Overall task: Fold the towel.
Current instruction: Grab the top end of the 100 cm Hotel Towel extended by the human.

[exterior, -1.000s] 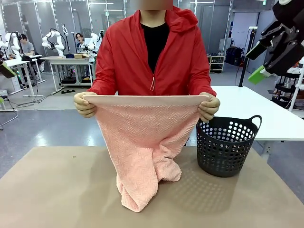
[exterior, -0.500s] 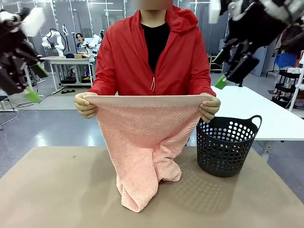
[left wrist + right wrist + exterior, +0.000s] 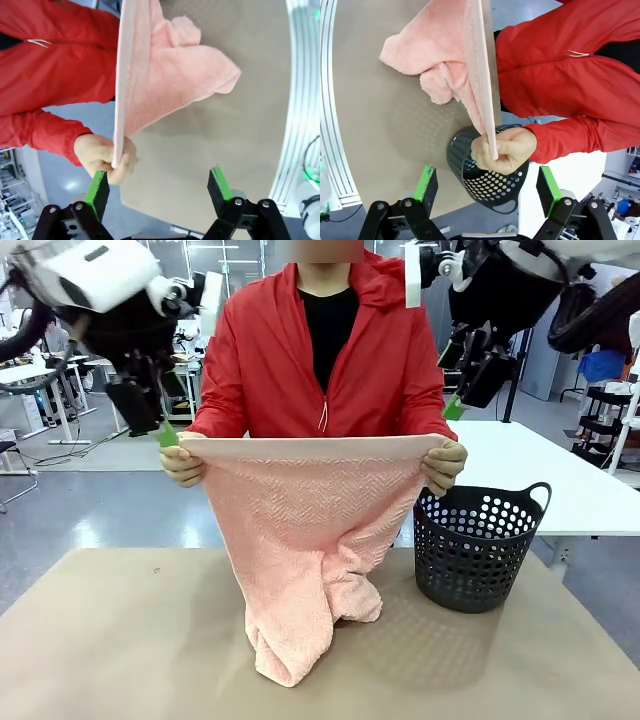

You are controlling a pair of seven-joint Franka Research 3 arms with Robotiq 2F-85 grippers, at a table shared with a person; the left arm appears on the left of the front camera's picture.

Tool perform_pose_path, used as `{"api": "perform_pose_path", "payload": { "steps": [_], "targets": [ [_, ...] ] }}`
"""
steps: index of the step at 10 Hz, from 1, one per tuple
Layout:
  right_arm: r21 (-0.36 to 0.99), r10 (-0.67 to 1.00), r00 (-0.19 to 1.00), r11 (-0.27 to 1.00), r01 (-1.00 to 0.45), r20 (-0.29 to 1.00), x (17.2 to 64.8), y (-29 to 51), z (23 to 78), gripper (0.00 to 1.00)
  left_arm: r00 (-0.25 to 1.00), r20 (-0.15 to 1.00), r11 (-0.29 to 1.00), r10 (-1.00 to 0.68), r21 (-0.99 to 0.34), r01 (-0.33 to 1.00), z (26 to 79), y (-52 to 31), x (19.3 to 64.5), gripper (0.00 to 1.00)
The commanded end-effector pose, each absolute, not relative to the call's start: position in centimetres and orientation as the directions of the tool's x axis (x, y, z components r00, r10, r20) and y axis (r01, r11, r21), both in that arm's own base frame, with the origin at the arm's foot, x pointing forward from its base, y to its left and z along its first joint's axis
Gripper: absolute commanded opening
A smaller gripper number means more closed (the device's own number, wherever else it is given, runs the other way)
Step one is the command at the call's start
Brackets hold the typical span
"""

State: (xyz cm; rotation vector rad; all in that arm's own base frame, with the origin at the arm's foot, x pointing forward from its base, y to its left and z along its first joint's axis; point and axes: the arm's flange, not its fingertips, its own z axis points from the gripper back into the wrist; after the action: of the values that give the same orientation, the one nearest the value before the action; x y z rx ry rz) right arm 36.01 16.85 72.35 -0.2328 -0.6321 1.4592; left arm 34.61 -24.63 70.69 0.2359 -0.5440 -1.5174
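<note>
A person in a red jacket stands at the far side and holds the salmon-pink towel (image 3: 305, 530) stretched by its two top corners; its lower end lies bunched on the table. My left gripper (image 3: 150, 420) hangs open just beside the person's hand (image 3: 180, 462) at the towel's left corner. In the left wrist view that hand (image 3: 106, 157) sits just ahead of one of the open gripper's (image 3: 159, 187) fingers. My right gripper (image 3: 468, 390) is open, above the other hand (image 3: 443, 465). In the right wrist view the gripper (image 3: 486, 185) points at that fist (image 3: 502, 149) on the towel (image 3: 445, 55).
A dark grey perforated basket (image 3: 470, 550) stands on the brown table (image 3: 120, 640) to the right of the towel, right below the person's hand (image 3: 485, 175). A white table (image 3: 560, 480) lies behind it. Other tables and people show far off on the left.
Both arms have swung in from the picture's edges toward the towel's top corners, near the person's hands. The towel and the person have stayed still.
</note>
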Motion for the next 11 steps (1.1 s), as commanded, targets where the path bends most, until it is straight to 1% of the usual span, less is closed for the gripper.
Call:
{"api": "perform_pose_path", "payload": {
  "steps": [1, 3, 5, 6, 7, 9, 11],
  "targets": [
    [-0.497, 0.972, 0.026, 0.142, -0.856, 0.232, 37.2, 18.6, 72.5, 1.0, -0.038, 0.178, 0.056, -0.983, 0.495, 0.867, 70.8, -25.8, 36.4, 1.0],
    [-0.486, 0.981, 0.038, 0.127, -0.864, 0.19, 39.0, 19.8, 71.1, 1.0, -0.014, 0.192, 0.086, -0.981, 0.501, 0.861, 69.8, -26.2, 38.4, 1.0],
    [-0.49, 0.99, 0.049, 0.109, -0.865, 0.134, 41.4, 20.9, 69.2, 1.0, -0.015, 0.187, 0.079, -0.982, 0.485, 0.871, 68.2, -26.9, 41.9, 1.0],
    [-0.474, 0.99, 0.052, 0.107, -0.874, 0.128, 42.0, 21.2, 68.4, 1.0, -0.052, 0.216, 0.049, -0.975, 0.438, 0.898, 67.7, -26.9, 42.6, 1.0],
    [-0.46, 0.991, 0.047, 0.099, -0.883, 0.124, 42.7, 21.5, 67.4, 1.0, -0.062, 0.219, 0.039, -0.974, 0.429, 0.902, 67.0, -26.7, 43.9, 1.0],
    [-0.408, 0.989, 0.05, 0.102, -0.907, 0.136, 44.4, 21.8, 65.3, 1.0, -0.046, 0.18, 0.04, -0.983, 0.445, 0.895, 65.7, -26.8, 45.8, 1.0],
    [-0.382, 0.992, 0.052, 0.093, -0.919, 0.116, 45.8, 22.0, 63.7, 1.0, -0.044, 0.189, 0.038, -0.981, 0.412, 0.91, 64.4, -27.0, 47.6, 1.0]
  ]
}}
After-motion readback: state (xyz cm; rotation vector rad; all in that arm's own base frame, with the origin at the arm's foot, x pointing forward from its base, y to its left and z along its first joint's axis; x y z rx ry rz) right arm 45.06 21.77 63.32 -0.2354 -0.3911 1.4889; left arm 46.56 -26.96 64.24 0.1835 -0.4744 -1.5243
